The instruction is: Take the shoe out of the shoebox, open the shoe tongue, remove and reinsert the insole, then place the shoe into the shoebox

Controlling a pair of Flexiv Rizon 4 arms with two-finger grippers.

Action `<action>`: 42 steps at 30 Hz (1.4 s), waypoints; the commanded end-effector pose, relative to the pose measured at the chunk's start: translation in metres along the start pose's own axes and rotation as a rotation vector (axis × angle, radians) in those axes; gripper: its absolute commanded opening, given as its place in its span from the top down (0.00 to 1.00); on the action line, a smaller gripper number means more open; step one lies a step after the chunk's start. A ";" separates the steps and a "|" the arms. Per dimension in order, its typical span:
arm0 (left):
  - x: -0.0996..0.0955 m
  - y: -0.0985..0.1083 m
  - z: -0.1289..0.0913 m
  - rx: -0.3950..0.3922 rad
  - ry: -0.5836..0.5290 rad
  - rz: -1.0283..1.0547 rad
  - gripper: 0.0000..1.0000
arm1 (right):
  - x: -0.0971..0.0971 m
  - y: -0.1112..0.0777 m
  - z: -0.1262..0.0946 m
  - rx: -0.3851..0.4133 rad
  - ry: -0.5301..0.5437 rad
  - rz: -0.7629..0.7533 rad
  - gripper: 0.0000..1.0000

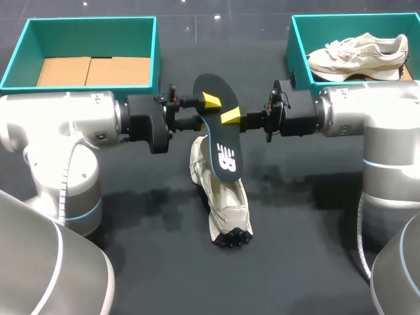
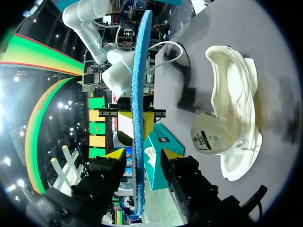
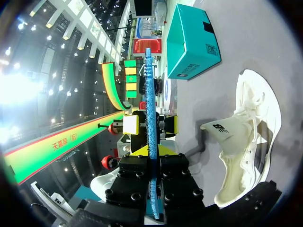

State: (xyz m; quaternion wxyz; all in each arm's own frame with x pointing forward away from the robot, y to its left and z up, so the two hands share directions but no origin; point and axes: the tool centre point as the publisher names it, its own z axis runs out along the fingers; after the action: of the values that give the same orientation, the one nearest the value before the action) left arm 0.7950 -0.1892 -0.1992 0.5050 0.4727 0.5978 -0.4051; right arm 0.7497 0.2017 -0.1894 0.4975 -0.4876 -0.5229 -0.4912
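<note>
Two grippers met just above the shoe (image 1: 223, 197), which lay on the table with its toe end beneath them and its tongue pulled open. The insole (image 1: 222, 134) was out of the shoe and raised over its toe end. Whether its lower end touched the shoe I could not tell. The right gripper (image 3: 152, 150) was clamped on the insole's edge, a finger pressed to each face. The left gripper (image 2: 143, 155) straddled the same insole from the shoe's other side, its fingers spread and both tips standing clear of it, so it grasped nothing. Well apart from the shoe, on the left arm's side, stood an empty shoebox (image 1: 26, 46). On the right arm's side a second box (image 1: 296, 52) held another shoe (image 1: 357, 52). By my judgement the removal was done and the reinsertion was the step in hand. The next move called for the left gripper to close on the insole and the right one to let it go. The right gripper would then need to steady the shoe, so the tongue did not fold back.
</note>
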 end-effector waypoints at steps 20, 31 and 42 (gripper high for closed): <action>0.004 -0.004 0.004 -0.015 -0.006 0.024 1.00 | -0.002 -0.003 0.003 -0.002 0.009 0.009 1.00; 0.004 -0.012 -0.015 0.008 0.000 0.006 1.00 | -0.001 -0.003 -0.005 0.015 -0.014 -0.027 0.00; -0.005 -0.031 -0.045 0.037 0.030 -0.048 1.00 | 0.006 -0.004 -0.049 0.071 -0.138 -0.198 0.00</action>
State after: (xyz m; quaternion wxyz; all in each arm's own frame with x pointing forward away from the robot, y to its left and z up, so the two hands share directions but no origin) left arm 0.7643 -0.1713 -0.1929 0.4828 0.4707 0.6057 -0.4225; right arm 0.7494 0.1686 -0.1935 0.4306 -0.4427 -0.6112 -0.4950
